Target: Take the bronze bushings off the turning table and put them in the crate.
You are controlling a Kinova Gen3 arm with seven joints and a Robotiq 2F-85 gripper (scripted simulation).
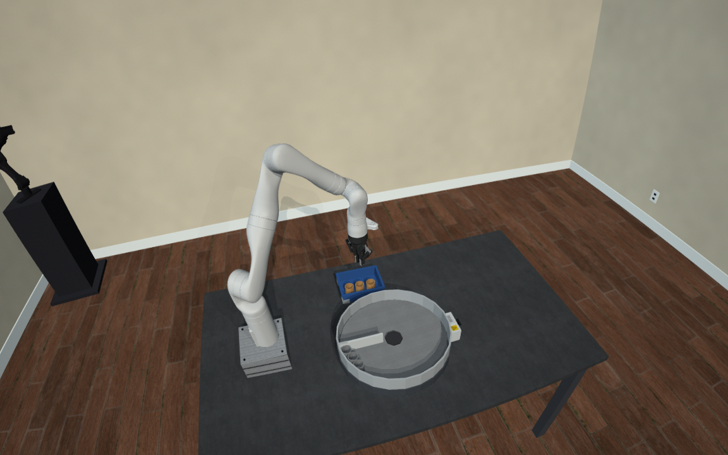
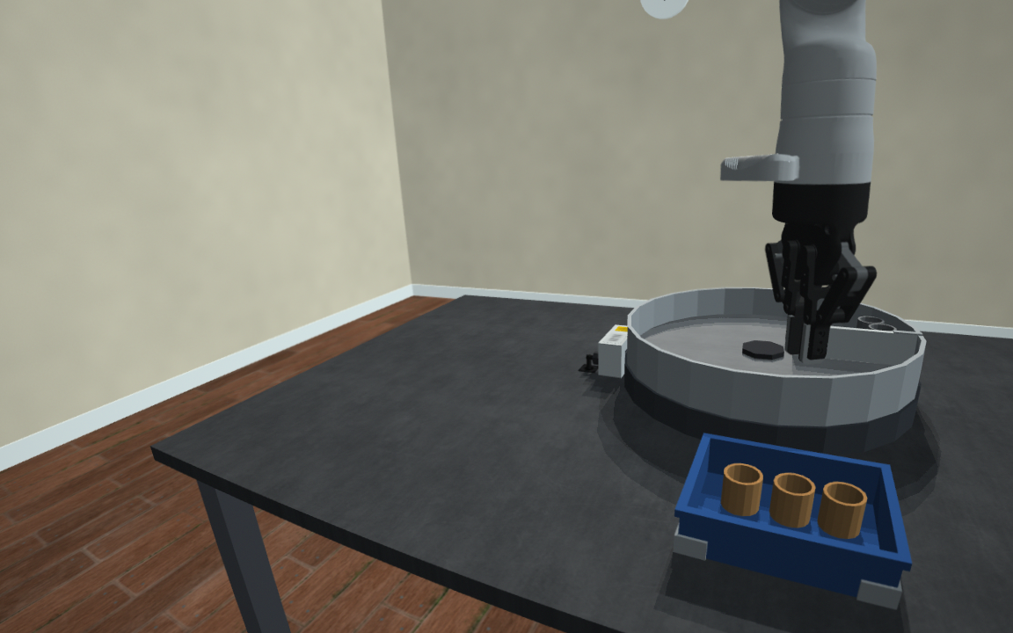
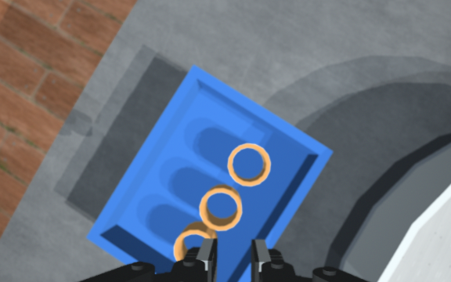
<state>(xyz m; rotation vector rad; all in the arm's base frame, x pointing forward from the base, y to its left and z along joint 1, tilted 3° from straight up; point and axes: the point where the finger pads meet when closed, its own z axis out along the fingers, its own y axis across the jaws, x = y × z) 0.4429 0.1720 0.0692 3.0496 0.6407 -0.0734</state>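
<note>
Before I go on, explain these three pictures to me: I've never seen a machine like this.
It is one white robot arm bolted to a dark table, ending in a two-fingered claw. One picture looks down from high in the room, one from table height at the side, and one from a camera on the wrist, looking straight down past the claw. On the table sit a round grey turntable with a walled rim and a blue crate. Three bronze bushings, short open tubes, stand upright in a row in the crate. The grey steel bushings sit at the turntable's edge. The claw hangs above the crate, fingers nearly together, holding nothing.
</note>
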